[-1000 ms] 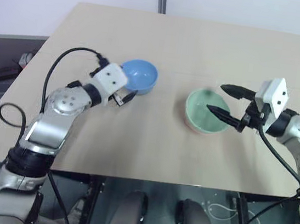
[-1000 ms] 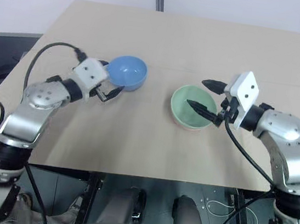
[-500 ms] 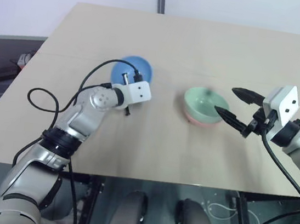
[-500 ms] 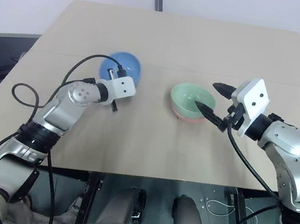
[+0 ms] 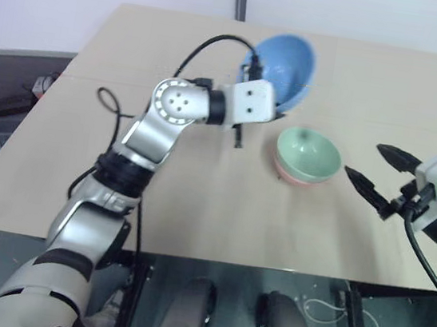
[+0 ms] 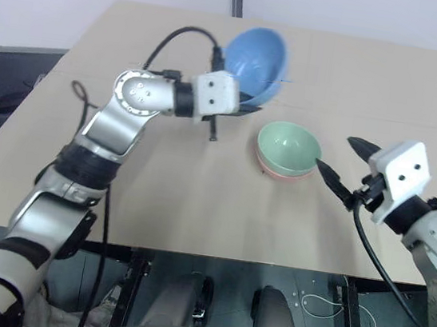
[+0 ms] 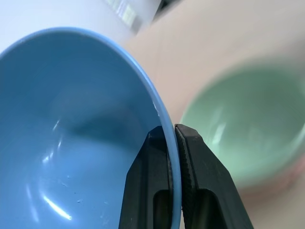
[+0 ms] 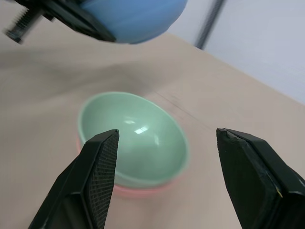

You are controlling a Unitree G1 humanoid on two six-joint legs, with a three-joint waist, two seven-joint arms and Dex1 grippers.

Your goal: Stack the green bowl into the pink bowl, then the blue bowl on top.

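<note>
Left eye view, near to far: right gripper (image 5: 372,169) at lower right, fingers spread and holding nothing, pulled just clear of the stack. Mid-frame, green bowl (image 5: 308,152) already nested in pink bowl (image 5: 298,176), only a salmon rim peeking beneath, both resting on the surface (image 5: 195,217). Further up, left gripper (image 7: 170,143) clenched on the rim of the blue bowl (image 5: 287,60), one finger inside and one outside, bowl tipped on edge and carried in the air toward upper centre, just beside the stack but not over it.

Step in hand, by judgement: first stacking finished, final one under way, with blue bowl in transit. Next move calls for swinging across above the green bowl, levelling so the mouth faces up, lowering into the nest, then letting go.

Against a second ago: blue bowl then sitting on the surface at centre left with left gripper spread wide beside it; now gripped, lifted, and shifted rightward. Right gripper then reaching over the green bowl, now drawn back toward the frame's right edge.
</note>
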